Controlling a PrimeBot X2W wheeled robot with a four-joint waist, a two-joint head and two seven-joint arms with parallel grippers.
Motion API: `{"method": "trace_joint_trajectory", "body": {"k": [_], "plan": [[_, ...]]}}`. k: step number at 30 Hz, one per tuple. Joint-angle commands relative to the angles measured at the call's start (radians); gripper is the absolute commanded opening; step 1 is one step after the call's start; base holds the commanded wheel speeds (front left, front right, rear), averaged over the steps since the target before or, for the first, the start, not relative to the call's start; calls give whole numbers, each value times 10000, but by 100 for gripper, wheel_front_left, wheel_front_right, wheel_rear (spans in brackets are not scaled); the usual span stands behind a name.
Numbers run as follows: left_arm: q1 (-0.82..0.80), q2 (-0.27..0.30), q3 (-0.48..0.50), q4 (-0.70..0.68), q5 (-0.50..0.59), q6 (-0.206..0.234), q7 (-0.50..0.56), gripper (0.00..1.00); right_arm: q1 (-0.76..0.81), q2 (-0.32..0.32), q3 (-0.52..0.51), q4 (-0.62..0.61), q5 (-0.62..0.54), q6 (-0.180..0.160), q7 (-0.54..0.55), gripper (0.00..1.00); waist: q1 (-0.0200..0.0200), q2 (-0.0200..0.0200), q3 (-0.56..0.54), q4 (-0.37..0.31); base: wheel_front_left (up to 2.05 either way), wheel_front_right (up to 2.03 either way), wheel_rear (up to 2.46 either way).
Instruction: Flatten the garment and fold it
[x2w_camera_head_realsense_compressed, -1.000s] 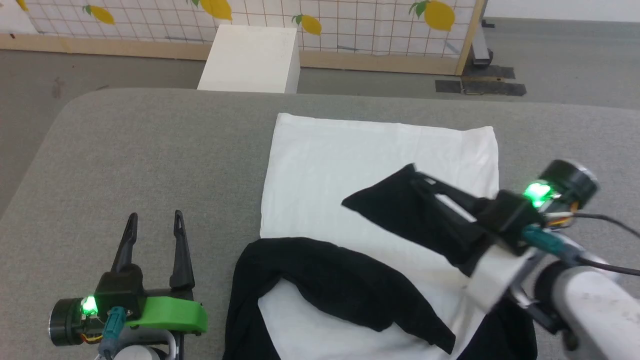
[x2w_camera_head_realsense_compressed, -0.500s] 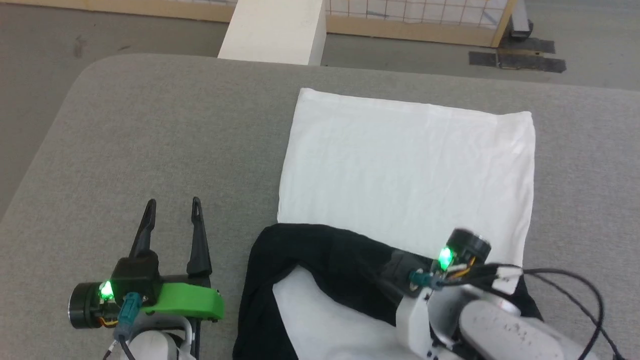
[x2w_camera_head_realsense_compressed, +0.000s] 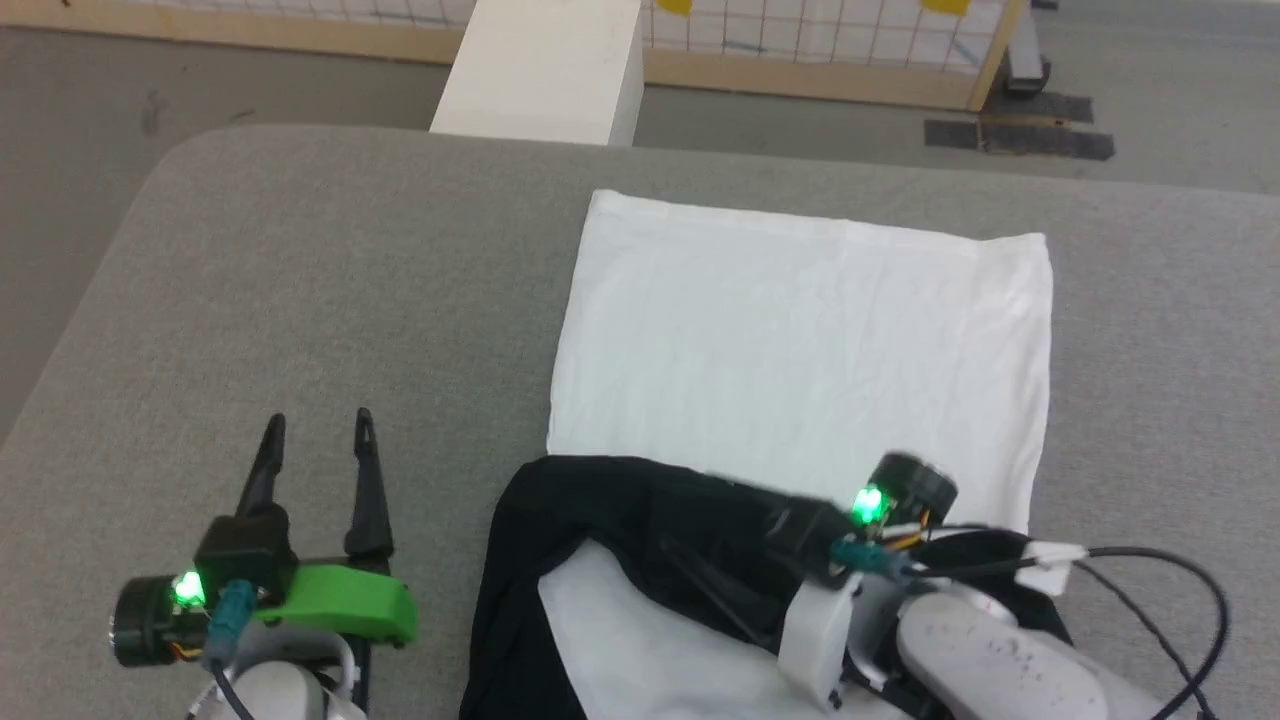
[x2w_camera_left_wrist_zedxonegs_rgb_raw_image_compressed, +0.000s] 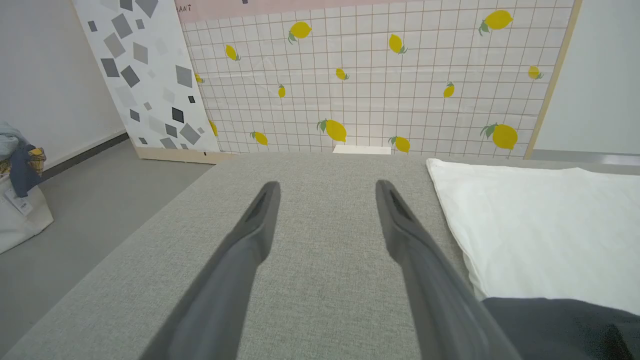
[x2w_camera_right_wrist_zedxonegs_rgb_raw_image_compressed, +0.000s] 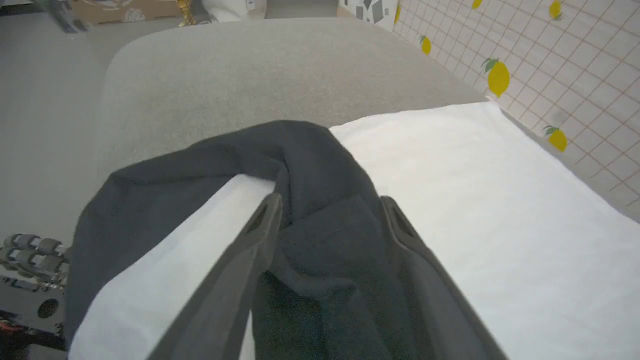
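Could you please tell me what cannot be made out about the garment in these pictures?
- Head view: the garment runs off the bottom edge, partly hidden by the right arm.
- Head view: the right tool blurs into the black sleeve.
- Left wrist view: the right edge cuts off the garment.

One garment (x2w_camera_head_realsense_compressed: 800, 330), two end effectors (x2w_camera_left_wrist_zedxonegs_rgb_raw_image_compressed: 325, 192) (x2w_camera_right_wrist_zedxonegs_rgb_raw_image_compressed: 330, 210)
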Motion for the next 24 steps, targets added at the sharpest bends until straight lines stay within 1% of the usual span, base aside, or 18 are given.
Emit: {"method": "trace_joint_trajectory", "body": {"k": [1,2,5,7,9,11,14,16,20,24], "plan": [[-381,236,130,188,-113,-122,-38,100,-49,-103,-342,-413,2,-17,-214,100,0,0,-414,-418,0,0,0],[-510,338,184,320,-120,-185,-38,100,25,-167,-537,-696,-39,-17,-263,100,0,0,-467,-495,0,0,0],[-1030,635,266,739,-126,-412,-38,100,354,-371,-1656,-1685,-419,-17,-503,100,0,0,-548,-712,0,0,0],[-1459,815,221,1122,-105,-581,-38,100,686,-387,-2587,-2236,-793,-17,-629,100,0,0,-538,-839,0,0,0],[-1980,963,152,1519,-100,-734,-38,100,1093,-238,-3601,-2729,-1131,-17,-747,100,0,0,-484,-981,0,0,0],[-2541,1085,21,1923,-73,-875,52,100,1514,18,-4611,-3155,-1471,-17,-875,100,0,0,-394,-1129,0,0,0],[-3515,1268,-226,2452,-5,-1073,335,100,2172,652,-6174,-3742,-1888,-17,-1119,100,0,0,-158,-1324,0,0,0],[-4153,1382,-367,2784,31,-1172,574,100,2539,1096,-7004,-4124,-2104,-17,-1268,100,0,0,49,-1463,0,0,0],[-5437,1563,-685,3493,-9,-1392,1235,100,3178,1824,-8205,-4769,-2312,-17,-1439,100,0,0,563,-1729,0,0,0],[-6830,1778,-1092,4425,-177,-1588,1838,100,3741,2247,-8938,-5160,-2166,-17,-1494,100,0,0,1123,-1964,0,0,0]]}}
